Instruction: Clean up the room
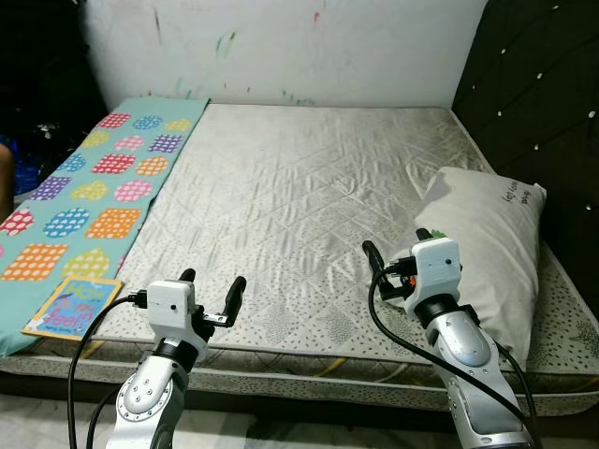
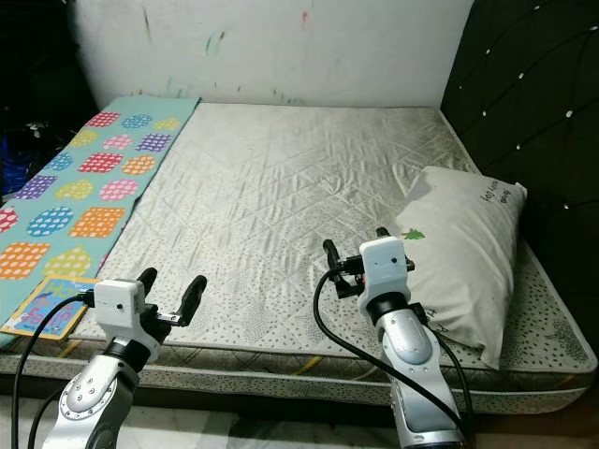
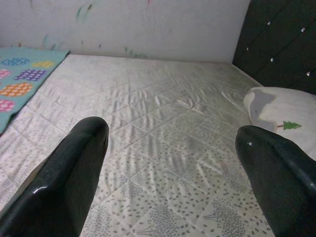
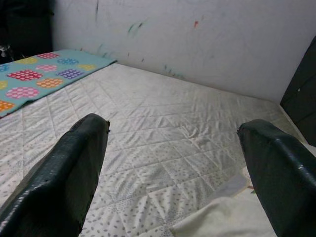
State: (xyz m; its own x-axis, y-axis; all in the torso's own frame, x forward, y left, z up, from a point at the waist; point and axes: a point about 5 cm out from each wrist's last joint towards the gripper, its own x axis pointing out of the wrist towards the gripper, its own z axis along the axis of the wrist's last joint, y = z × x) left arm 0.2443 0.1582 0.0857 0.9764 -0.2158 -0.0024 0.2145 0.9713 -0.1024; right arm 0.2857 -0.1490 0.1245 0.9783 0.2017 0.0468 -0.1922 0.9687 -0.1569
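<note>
Scene: I stand at the foot edge of the bed [image 1: 309,187], both arms raised over its near edge.
Pillow: the pillow [image 1: 487,248] lies on the bed's right side, beside the dark headboard [image 1: 533,94], one end toward me and the other toward the wall [image 1: 281,47].
Pillow axis: its long axis runs away from me, slightly slanted (near end wider in my view).
Right gripper: my right gripper [image 1: 398,246] hangs just beside the pillow's near left edge, fingers spread, holding nothing.
Left gripper: my left gripper [image 1: 212,287] hovers over the near edge of the bed, well apart from the pillow, fingers spread, empty.
Nearer arm: the right, plainly; I judge the pillow lies to its right and a little ahead.
Other clutter: a book [image 1: 73,305] rests on the patterned mat [image 1: 84,201] at the left, nearer my left gripper.
Likely next: I judge the right gripper must swing rightward to straddle the pillow's edge (a soft thing, it will sag when lifted).
</note>
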